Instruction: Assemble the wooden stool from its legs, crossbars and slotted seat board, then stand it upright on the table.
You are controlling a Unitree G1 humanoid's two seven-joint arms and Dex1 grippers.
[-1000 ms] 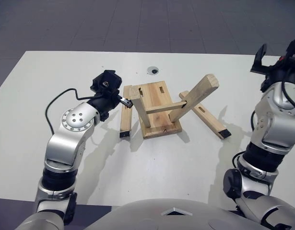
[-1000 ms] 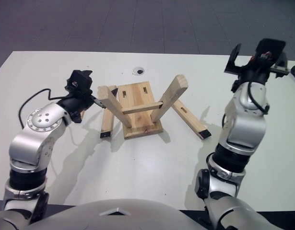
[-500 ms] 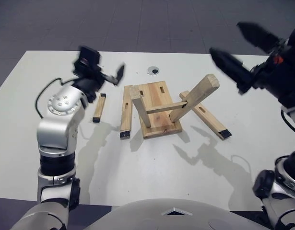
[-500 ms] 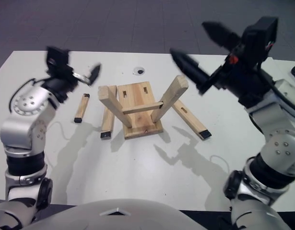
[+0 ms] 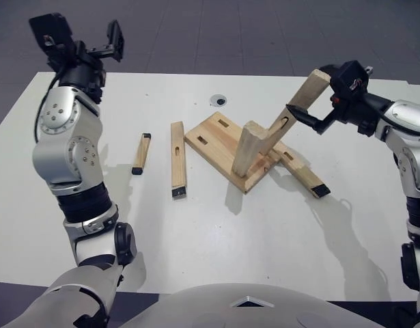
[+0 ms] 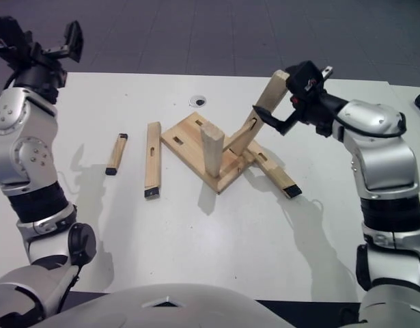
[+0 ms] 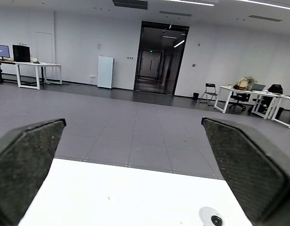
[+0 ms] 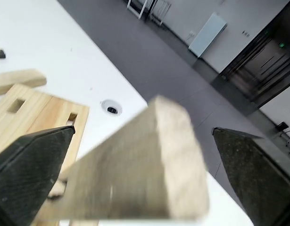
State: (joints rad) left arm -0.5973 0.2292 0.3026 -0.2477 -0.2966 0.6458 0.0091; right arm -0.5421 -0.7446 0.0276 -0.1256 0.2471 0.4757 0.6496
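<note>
Straddling the tilted stool leg, the right claw gapes wide.

It was an open office or lab hall; beyond the left end effector a grey tiled floor ran to desks with monitors, office chairs, a white cabinet and a dark doorway; a white bench lay below it.

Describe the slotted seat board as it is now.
The seat board is a pale, flat wooden slab with rectangular slots, two open ones showing near its far-left side. It lies turned diagonally on the white table. One leg stands up from it, and a second leg leans from its right side.
</note>
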